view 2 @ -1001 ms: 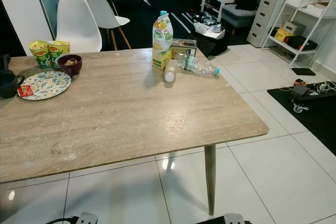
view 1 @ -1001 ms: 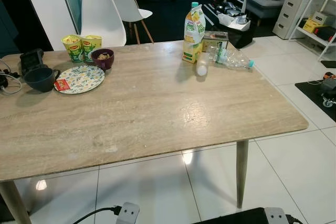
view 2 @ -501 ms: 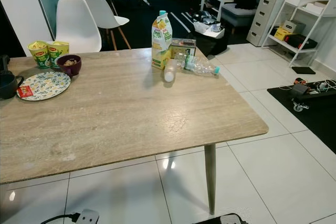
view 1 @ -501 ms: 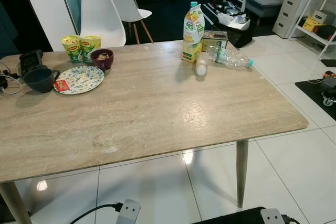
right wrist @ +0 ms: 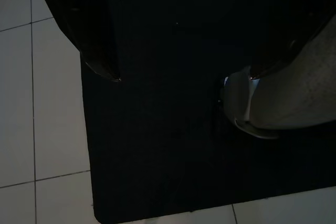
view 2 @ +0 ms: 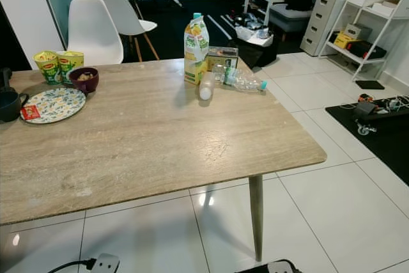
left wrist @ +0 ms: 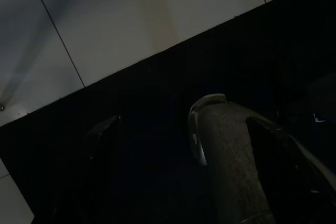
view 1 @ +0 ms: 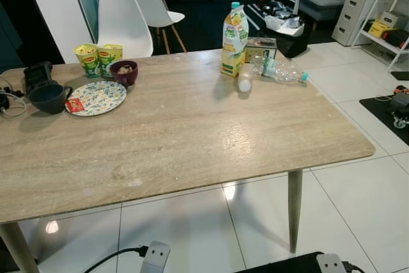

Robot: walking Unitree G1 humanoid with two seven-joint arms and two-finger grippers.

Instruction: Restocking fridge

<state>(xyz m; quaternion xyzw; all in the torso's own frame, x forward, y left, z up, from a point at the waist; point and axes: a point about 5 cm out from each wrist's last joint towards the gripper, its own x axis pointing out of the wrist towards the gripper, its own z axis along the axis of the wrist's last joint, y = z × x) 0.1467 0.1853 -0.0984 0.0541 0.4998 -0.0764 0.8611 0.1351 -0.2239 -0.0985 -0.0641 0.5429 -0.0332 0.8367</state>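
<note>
The juice carton (view 1: 234,40) is standing upright at the far edge of the counter (view 1: 192,126), well apart from my fingers. Just beside its base a small white bottle (view 1: 245,82) is lying on its side, and a clear plastic bottle (view 1: 279,70) is lying next to that with its teal cap pointing away to the right. A small box (view 1: 261,48) is sitting behind them, touching the carton's side or nearly so.

Across on the left of the counter, two yellow noodle cups (view 1: 99,58) are standing side by side, a dark bowl (view 1: 124,72) near them, a patterned plate (view 1: 97,96) with a red sachet (view 1: 75,104) on it, and a dark mug (view 1: 48,96) just beside the plate.

Both my arms are hanging low. My left fingers (left wrist: 102,132) are spreading apart over a dark mat and floor tiles, holding nothing. My right fingers (right wrist: 102,66) are likewise standing apart, empty, above the mat (right wrist: 173,145) beside a grey shoe-like foot (right wrist: 283,103).
</note>
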